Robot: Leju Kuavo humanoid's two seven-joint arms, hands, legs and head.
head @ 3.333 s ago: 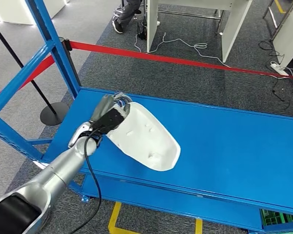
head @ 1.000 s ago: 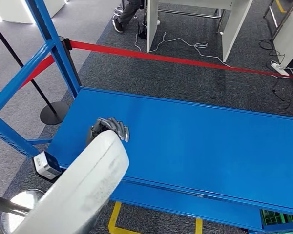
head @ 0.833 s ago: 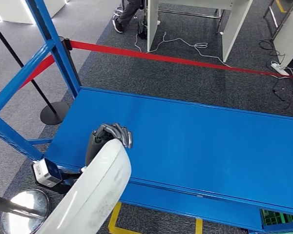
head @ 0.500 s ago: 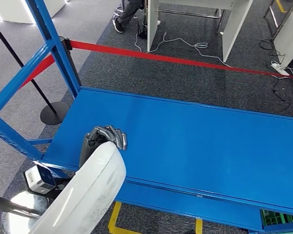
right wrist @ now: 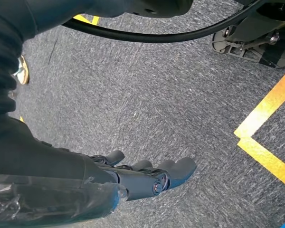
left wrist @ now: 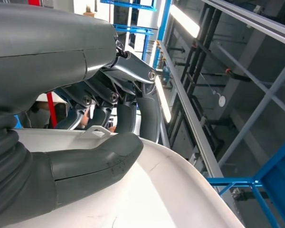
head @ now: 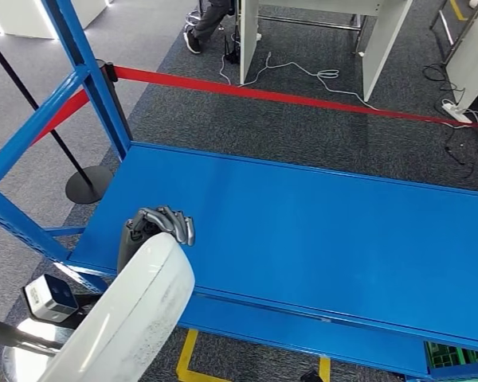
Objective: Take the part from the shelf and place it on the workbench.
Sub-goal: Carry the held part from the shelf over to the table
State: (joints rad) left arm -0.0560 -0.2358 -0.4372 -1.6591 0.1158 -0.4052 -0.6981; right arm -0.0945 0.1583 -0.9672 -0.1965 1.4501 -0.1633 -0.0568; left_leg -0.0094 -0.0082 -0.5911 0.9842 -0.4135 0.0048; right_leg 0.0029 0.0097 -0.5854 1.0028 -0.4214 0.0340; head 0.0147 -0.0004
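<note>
My left hand [head: 155, 225] grips the large white curved part [head: 125, 318], lifted off the blue shelf [head: 321, 239] and tilted up toward the camera at the lower left of the head view. Dark fingers curl over the part's upper edge. In the left wrist view the thumb [left wrist: 94, 164] presses on the white part [left wrist: 159, 194] and the fingers [left wrist: 141, 114] wrap its rim. My right hand [right wrist: 144, 175] hangs over grey carpet with its fingers stretched out and holds nothing.
The shelf's blue upright post [head: 92, 79] stands at the left. A red barrier tape [head: 284, 97] and a stanchion base [head: 88, 185] lie behind it. White desks [head: 374, 40], cables and a seated person's legs [head: 209, 20] are at the back. Yellow floor lines [head: 186, 358] run below.
The left hand has lifted the white part off the shelf surface, tipped it up on edge and drawn it back and to the left toward me.
</note>
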